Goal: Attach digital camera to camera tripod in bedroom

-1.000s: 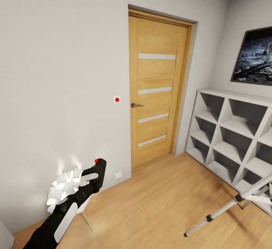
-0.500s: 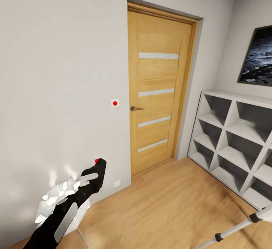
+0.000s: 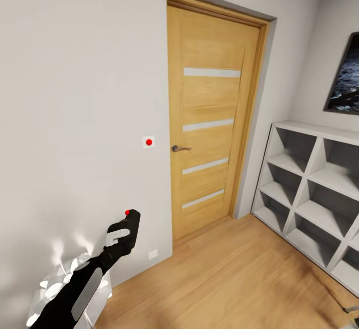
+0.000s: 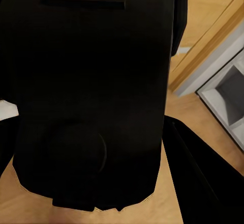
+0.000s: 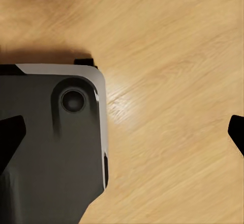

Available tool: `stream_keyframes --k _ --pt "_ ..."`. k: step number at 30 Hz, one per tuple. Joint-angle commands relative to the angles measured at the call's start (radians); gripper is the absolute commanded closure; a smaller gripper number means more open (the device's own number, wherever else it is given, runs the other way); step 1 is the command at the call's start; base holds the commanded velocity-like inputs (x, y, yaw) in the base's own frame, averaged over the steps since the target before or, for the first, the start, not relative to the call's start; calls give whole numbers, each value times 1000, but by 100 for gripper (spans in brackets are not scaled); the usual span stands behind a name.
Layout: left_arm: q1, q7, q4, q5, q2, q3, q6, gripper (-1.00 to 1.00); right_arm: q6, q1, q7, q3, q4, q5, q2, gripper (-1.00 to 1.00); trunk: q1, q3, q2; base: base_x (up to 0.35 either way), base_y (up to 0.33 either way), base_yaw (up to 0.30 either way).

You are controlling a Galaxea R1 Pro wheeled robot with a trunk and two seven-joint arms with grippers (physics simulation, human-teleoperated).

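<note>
Left pincer [image 3: 127,226] is raised in front of the grey wall [image 3: 75,94], at the low left of the head view, and it is closed on the digital camera [image 3: 130,225], whose red button [image 3: 127,212] points up. In the left wrist view the black body of the digital camera [image 4: 91,91] sits very close between the fingers [image 4: 203,178], with wood floor and a part of the door frame beyond it. Right pincer [image 5: 122,132] hangs over the light wood floor [image 5: 173,56]; its two dark fingertips [image 5: 10,137] stand far from each other, so it is open and holds nothing. Beside it is a grey and black part of the robot base [image 5: 51,147]. Ahead stands a closed wooden door [image 3: 209,119] with a dark handle [image 3: 179,148]. To its right is the grey cube shelf [image 3: 309,189], and a dark picture [image 3: 346,77] hangs above it. A white lamp [image 3: 55,289] glows low on the wall, under the left arm.
</note>
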Motion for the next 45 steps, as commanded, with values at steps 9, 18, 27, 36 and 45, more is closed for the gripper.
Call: stream_keyframes --k 9,18,27,36,45 --pt "0 -1 1 9 1 -1 5 100 -6 -1 -2 -1 3 1 0 -100 1 0 -1 294 0 0" --pt "0 -1 1 10 1 -1 5 100 -6 -1 -2 -1 3 1 1 -100 1 0 -1 144 0 0" --pt "0 -1 2 10 1 -1 5 100 -7 -1 -2 -1 3 1 0 -100 1 0 -1 100 0 0" --pt "0 -1 6 11 1 -1 5 100 -7 -1 -3 -1 3 1 0 -100 1 0 -1 45 0 0" --pt "0 -1 7 10 2 -1 5 100 -10 -1 -3 -1 3 1 1 -100 1 0 -1 269 0 0"
